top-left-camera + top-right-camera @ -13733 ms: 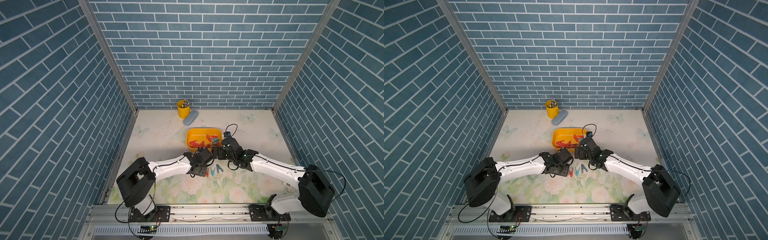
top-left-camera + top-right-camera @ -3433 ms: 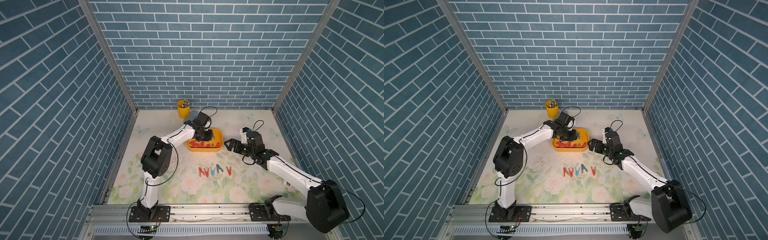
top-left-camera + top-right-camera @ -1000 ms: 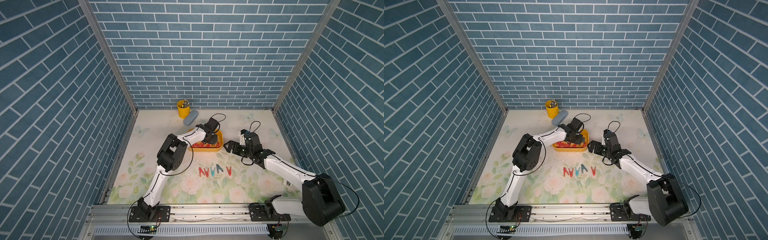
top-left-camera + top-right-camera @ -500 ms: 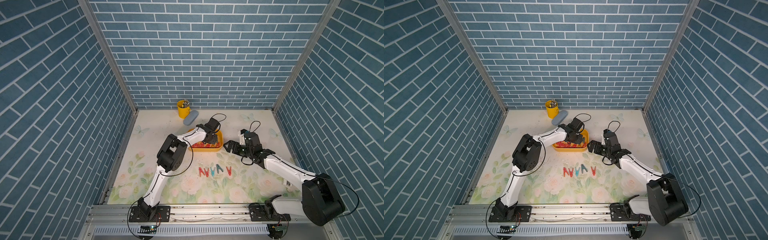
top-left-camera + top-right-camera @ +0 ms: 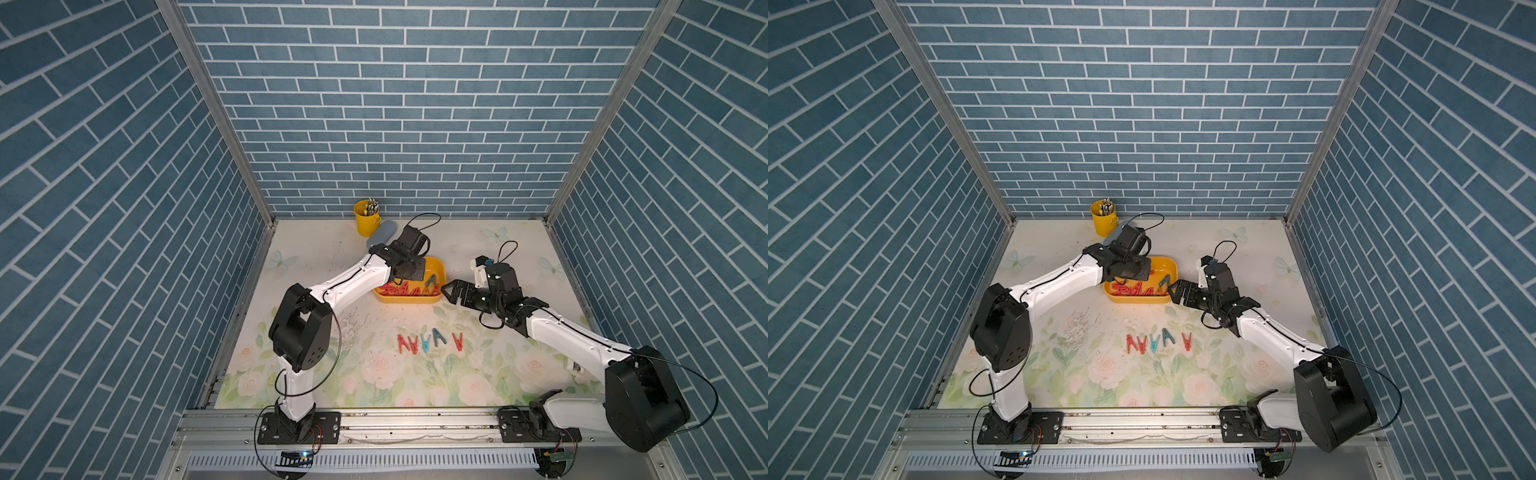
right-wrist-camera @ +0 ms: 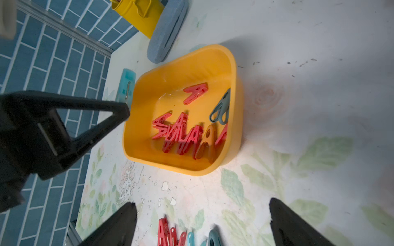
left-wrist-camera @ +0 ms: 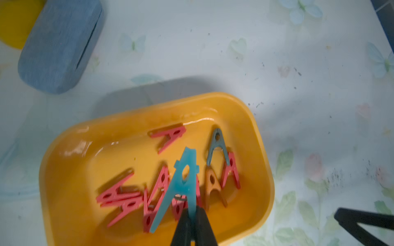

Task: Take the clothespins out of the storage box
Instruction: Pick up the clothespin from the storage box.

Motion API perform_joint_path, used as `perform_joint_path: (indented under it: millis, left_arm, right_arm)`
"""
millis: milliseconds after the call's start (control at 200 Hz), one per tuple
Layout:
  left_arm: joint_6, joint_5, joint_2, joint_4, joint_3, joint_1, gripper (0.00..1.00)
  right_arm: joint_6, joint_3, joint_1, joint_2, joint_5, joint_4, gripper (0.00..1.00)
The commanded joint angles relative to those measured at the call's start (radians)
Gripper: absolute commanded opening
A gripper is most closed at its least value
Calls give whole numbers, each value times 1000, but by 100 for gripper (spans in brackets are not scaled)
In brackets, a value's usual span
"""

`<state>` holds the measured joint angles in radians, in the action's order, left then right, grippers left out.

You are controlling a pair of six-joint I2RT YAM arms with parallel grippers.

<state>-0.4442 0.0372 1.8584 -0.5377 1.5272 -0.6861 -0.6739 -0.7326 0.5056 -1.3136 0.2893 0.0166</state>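
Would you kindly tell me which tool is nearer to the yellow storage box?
Left. The left tool hangs over the storage box, shut on a blue clothespin; the right tool is open just outside its rim.

Red clothespins (image 6: 181, 134) in yellow storage box (image 6: 138, 106)

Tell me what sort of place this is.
Probably a robot test booth: brick-print walls box in a floral table, with left arm and right arm mounted on a metal rail.
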Motion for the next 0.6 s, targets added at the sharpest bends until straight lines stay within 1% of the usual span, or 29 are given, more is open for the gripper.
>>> perform_joint_path:
  millis: [0,175,335,425,595]
  left_arm:
    - [-90,1,-86,5,-125,-4,8]
    - [-190,3,-246,45,-341,-4,9]
    - [-280,-30,-367,110,-531,-16,10]
    - [-326,-34,-410,137,-621,-38,10]
    - [-392,-35,-450,197,-754,-89,10]
  right_arm:
    - [20,-34,29,-23,25,40,100]
    - [19,-40,82,-51,25,61,99]
    - [11,-42,121,-74,21,77,99]
    - [4,-42,139,-81,12,83,99]
    - [-2,-38,164,-85,-1,82,100]
